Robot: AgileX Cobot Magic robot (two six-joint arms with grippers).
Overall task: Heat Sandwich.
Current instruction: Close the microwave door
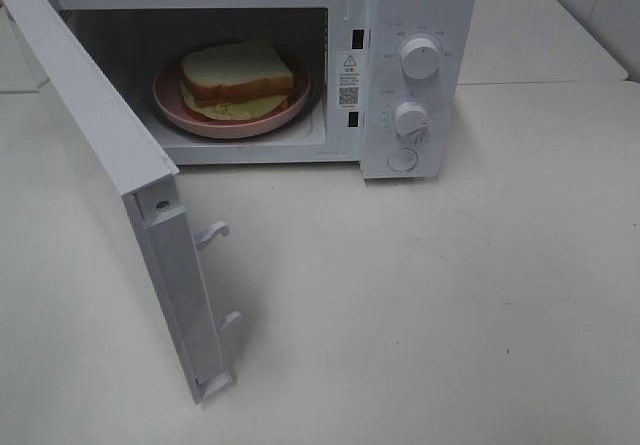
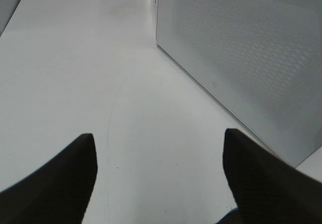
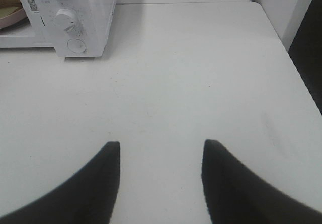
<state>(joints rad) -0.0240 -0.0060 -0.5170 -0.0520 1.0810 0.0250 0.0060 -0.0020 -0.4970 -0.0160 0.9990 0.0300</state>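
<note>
Left claw (image 2: 158,133): dark fingers spread wide, nothing between them, hanging over the white bench (image 2: 75,58) just outside the swung-open perforated door (image 2: 241,48) of the white microwave oven (image 1: 425,5). Right claw (image 3: 161,142): fingers parted, empty, out in front of the microwave's dial side. Square white-bread sandwich (image 1: 238,70), tan-orange crust, pale yellow-green filling poking out underneath, lies flat on a round pink plate (image 1: 235,128) inside the microwave's cavity.
</note>
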